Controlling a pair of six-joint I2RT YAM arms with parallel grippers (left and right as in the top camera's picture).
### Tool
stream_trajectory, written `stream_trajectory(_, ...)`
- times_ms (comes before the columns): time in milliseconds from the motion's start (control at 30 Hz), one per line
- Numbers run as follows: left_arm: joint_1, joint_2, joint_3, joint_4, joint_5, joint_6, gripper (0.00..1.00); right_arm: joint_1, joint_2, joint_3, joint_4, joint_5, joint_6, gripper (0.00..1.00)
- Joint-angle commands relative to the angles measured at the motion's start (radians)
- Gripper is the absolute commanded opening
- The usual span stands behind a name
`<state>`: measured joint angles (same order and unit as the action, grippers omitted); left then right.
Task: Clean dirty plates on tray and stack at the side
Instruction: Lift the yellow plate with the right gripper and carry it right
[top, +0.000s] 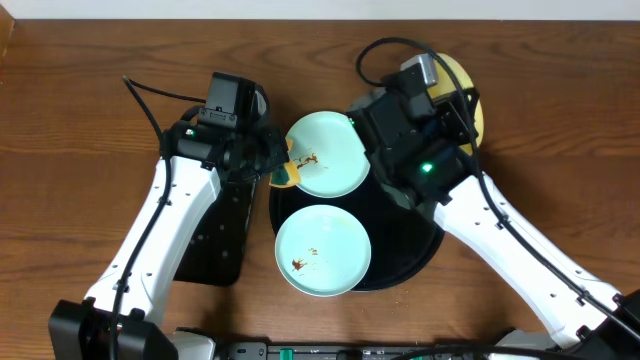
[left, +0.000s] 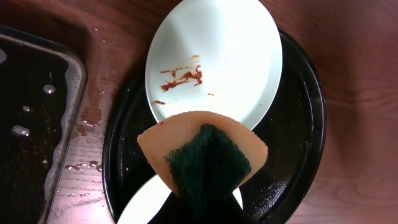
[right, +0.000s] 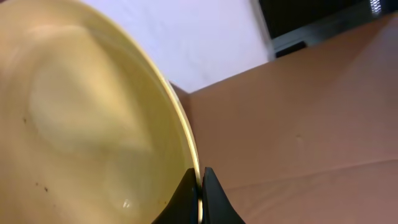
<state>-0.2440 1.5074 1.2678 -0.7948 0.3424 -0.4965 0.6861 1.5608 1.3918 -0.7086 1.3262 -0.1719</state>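
Overhead puts your left claw (top: 274, 163) at the tray's (top: 405, 255) far-left rim, pinching a sponge (top: 285, 173). The far plate (top: 325, 155), smeared, lies just right of it on the tray, so the left arm is nearer. The near plate (top: 322, 250) overhangs the tray's near rim. Your right claw (right: 200, 179) is clamped on the yellow plate's (right: 74, 124) rim, past the tray's far-right edge.

Table (top: 80, 60): dark brown wood, grain running left-right; wet patches (left: 84, 127) on it in left wrist view; pale strip (top: 300, 8) beyond its far edge; right wrist view: white wall (right: 205, 37), dark panel (right: 311, 15) upper right; light even, soft.
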Motion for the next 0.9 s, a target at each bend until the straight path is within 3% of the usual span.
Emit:
stream_trajectory(0, 0.006, -0.005, 0.002, 0.004, 0.016, 0.014, 0.08, 0.023, 0.003, 0.02, 0.024, 0.091, -0.081, 0.01)
stream_trajectory(533, 0.006, -0.005, 0.002, 0.012, 0.016, 0.013, 0.08, 0.035, 0.003, 0.02, 0.023, 0.046, -0.064, 0.01)
stream_trajectory(667, 0.006, -0.005, 0.002, 0.011, 0.016, 0.014, 0.08, 0.024, 0.003, 0.02, -0.053, -0.111, 0.095, 0.01)
stream_trajectory(867, 0.006, -0.005, 0.001, 0.012, 0.016, 0.014, 0.08, -0.09, 0.004, 0.018, -0.21, -0.615, 0.475, 0.01)
